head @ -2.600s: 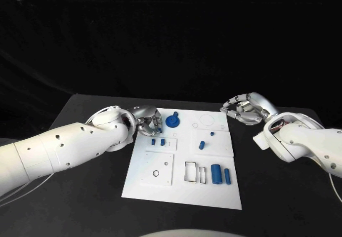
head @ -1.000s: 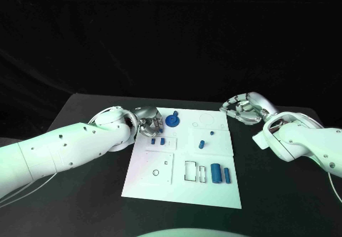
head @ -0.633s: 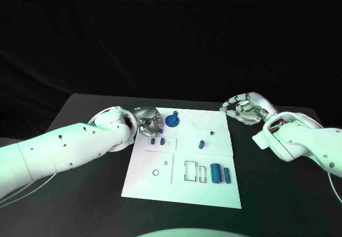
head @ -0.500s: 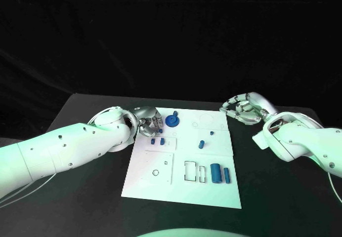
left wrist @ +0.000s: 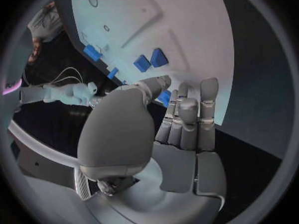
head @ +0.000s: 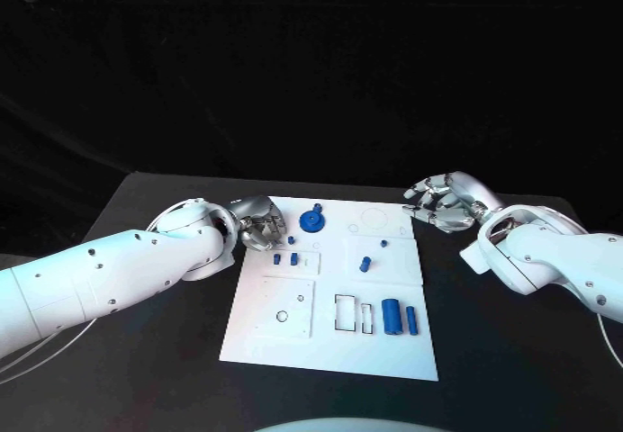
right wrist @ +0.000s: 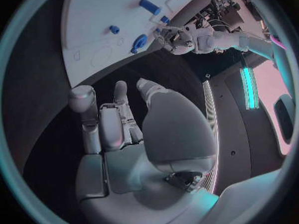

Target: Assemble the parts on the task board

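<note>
Black table, white board (head: 279, 328) mid-table, small blue parts on it, both hands at its far corners.

Left hand (head: 260, 225) sits at the board's far left corner with fingers curled; whether it grips anything I cannot tell, though in the left wrist view a blue piece (left wrist: 163, 97) shows right at the fingertips (left wrist: 187, 92). Right hand (head: 444, 203) hovers off the far right corner, fingers curled on nothing. A round knob (head: 311, 220) lies near the far edge just beside the left hand, two pegs (head: 284, 259) sit toward the left edge, one slug (head: 365, 265) near the middle, two cylinders (head: 401, 319) toward the near right. All look like small rigid plastic: light, smooth, probably apt to roll or slip, so a fingertip pinch across each piece's sides seems best, the knob by its rim.
</note>
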Tool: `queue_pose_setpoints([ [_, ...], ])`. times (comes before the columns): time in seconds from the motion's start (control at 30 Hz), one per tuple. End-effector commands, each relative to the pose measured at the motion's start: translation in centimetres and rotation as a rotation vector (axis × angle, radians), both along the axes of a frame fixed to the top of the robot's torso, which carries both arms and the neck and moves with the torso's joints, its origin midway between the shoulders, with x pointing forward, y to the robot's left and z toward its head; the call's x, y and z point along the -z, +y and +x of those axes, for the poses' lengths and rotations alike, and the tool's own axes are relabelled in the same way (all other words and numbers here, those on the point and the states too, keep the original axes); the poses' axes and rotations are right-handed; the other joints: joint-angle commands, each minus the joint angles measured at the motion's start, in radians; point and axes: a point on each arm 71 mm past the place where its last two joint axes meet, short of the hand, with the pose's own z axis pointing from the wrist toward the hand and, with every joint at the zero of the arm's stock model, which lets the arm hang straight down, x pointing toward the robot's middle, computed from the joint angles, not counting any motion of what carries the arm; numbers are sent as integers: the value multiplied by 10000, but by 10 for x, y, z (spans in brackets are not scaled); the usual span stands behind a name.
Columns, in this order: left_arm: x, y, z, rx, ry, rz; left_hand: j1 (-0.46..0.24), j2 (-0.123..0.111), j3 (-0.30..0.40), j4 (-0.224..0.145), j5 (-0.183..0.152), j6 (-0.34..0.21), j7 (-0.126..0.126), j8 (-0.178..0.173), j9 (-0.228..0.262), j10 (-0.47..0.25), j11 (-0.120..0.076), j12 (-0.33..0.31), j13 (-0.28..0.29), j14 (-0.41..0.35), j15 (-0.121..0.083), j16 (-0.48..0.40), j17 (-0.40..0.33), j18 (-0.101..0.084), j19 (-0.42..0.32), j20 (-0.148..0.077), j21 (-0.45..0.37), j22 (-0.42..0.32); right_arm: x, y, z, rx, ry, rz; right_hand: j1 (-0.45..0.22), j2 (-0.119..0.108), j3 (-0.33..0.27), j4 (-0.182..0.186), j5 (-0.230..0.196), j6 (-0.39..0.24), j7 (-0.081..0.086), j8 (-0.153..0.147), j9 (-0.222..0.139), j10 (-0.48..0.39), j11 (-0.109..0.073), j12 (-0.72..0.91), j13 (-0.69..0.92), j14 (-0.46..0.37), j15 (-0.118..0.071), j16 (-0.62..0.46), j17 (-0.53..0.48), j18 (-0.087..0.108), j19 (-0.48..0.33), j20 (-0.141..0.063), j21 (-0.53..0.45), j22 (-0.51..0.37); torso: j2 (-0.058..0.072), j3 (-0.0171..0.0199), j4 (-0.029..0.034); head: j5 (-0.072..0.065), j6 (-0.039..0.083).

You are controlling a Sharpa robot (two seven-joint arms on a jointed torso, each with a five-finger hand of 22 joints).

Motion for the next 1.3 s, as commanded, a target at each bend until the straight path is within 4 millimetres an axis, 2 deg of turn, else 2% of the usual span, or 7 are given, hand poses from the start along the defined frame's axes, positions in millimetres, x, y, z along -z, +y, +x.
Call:
queue_pose_setpoints([
  [0.03, -3, 10, 1, -710, 773, -2671, -89, -74, -148, 15, -16, 61, 73, -49, -25, -173, 33, -96, -4, -408, 57, -287, -650, 292, -460, 50, -474, -642, 5, 5, -2, -825, 266, -829, 355, -104, 392, -216, -133, 53, 137, -74, -58, 100, 10, -956, -784, 54, 50, -25, 28, 33, 140, 51, 18, 66, -14, 12, 14, -132, 16],
  [0.07, -5, 17, 1, -970, 856, -3454, -216, -80, -422, 96, -39, 95, 105, -59, -49, -430, 91, -146, -18, -1037, 112, -730, -1726, 305, -679, 116, -740, -821, 5, 6, -2, -1001, 211, -1117, 472, -226, 666, -361, -245, 145, 167, -104, -104, 245, 37, -1556, -1317, 85, 81, 0, 85, 18, 206, 70, 85, 139, -10, 2, 19, -179, 34],
  [0.23, -13, 35, 2, -1576, 859, -5985, -306, 5, -696, 228, -37, 146, 160, -61, -70, -555, 137, -116, -11, -1385, 156, -945, -2309, 303, -776, 162, -915, -927, 7, 10, -3, -1487, -12, -2073, 643, -451, 1410, -812, -341, 540, 185, -212, -229, 787, 81, -2779, -2423, 169, 111, 136, 311, -21, 358, 84, 312, 377, -5, 9, 6, -320, 85],
  [0.47, -28, 54, -2, -2307, 515, -9908, -467, 342, -1416, 633, -7, 234, 158, -63, -127, -760, 159, 122, 56, -2051, 214, -1377, -2705, 308, -1082, 240, -1635, -1370, 12, 22, -7, -2047, -863, -4200, 457, -619, 1791, -1137, -373, 970, -24, -205, -274, 1083, -15, -3397, -3002, 291, 50, 409, 720, -143, 663, 47, 930, 873, 18, -9, -20, -475, 149],
  [0.67, -37, 53, -8, -2477, 219, -12059, -27, 700, -1281, 438, 32, 603, -72, 194, -55, 111, -129, 918, 349, -1949, -25, -1289, -2791, 325, -862, 62, -1752, -1491, 16, 37, -8, -2109, -1368, -5401, 413, -669, 2025, -1349, -445, 909, 130, -379, -367, 1121, 97, -3778, -3351, 355, 117, 576, 957, -243, 889, 81, 1396, 1237, 25, 2, 7, -555, 176],
  [1.07, -44, 43, -22, -2265, 184, -13227, 44, 718, -1273, 365, 36, 649, -112, 244, -46, 142, -179, 1069, 408, -1979, -68, -1300, -2825, 313, -837, 6, -1789, -1518, 26, 61, -7, -2594, -1413, -6491, 199, -831, 2146, -1528, -733, 808, 234, -580, -468, 1158, 201, -4092, -3661, 375, 212, 692, 1095, -268, 935, 171, 1554, 1405, 27, 7, 27, -562, 110],
  [1.3, -45, 41, -24, -2236, 116, -13303, 65, 723, -1267, 344, 36, 653, -112, 251, -46, 138, -185, 1095, 419, -1984, -75, -1301, -2831, 312, -832, -3, -1796, -1523, 33, 71, -9, -2901, -1434, -6488, 233, -687, 2261, -1646, -723, 1053, 137, -490, -431, 1514, 100, -3995, -3670, 377, 150, 726, 1138, -268, 965, 157, 1639, 1489, 41, -15, 36, -592, 60],
])
